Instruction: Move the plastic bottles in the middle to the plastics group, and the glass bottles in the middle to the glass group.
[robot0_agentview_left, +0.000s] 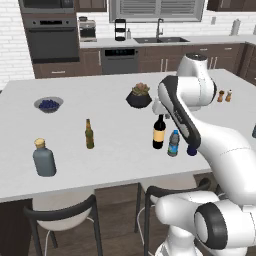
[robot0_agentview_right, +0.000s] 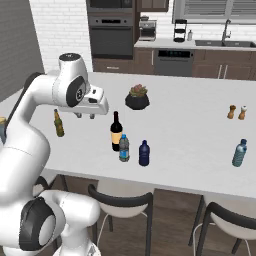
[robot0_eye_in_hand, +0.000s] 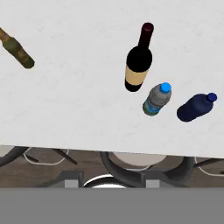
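Dark wine bottle (robot0_eye_in_hand: 138, 65), water bottle (robot0_eye_in_hand: 157, 100), navy bottle (robot0_eye_in_hand: 195, 107) upright mid-tabletop (robot0_eye_in_hand: 78, 105); gripper (robot0_agentview_right: 86, 115) aloft, empty, jaw state indeterminate.

Below my gripper (robot0_agentview_right: 85, 115) I see bare white counter (robot0_eye_in_hand: 74, 100). To its right stand three upright bottles close together: the tall dark glass wine bottle (robot0_eye_in_hand: 139, 65), the small clear plastic water bottle (robot0_eye_in_hand: 157, 100), the dark blue plastic bottle (robot0_eye_in_hand: 195, 107). To its left the slim olive-brown beer bottle (robot0_eye_in_hand: 17, 50) stands well apart.
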